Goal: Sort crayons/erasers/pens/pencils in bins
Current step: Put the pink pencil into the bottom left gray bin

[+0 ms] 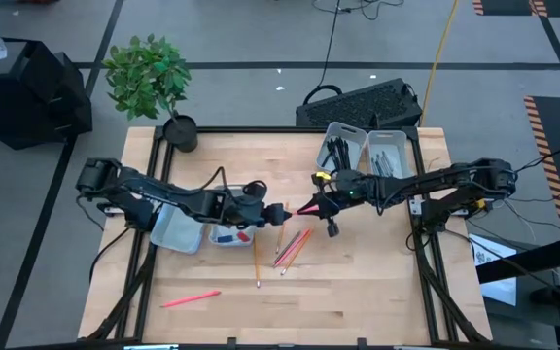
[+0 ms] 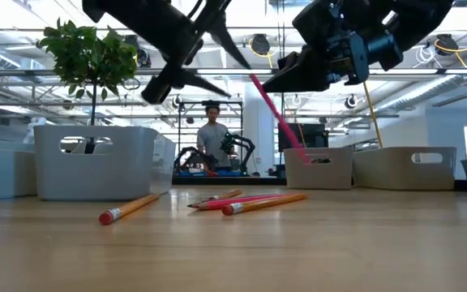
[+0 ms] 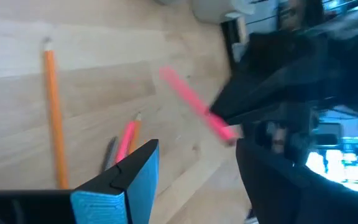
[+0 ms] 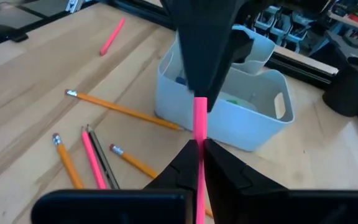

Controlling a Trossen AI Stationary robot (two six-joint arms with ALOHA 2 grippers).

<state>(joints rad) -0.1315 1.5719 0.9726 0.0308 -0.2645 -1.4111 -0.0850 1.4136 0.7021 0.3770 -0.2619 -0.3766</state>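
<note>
Pink pencil (image 1: 308, 207) — tip toward left hand (image 1: 282, 211)

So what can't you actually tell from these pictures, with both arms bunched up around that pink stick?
- Left gripper: high view too small, left wrist view blurred; whether it touches the pink pencil is unclear.
- Contents of the left bins: the left arm partly covers them from above, their walls hide them in the low view.
- Contents of the right bins: dark sticks, too small to name.
</note>
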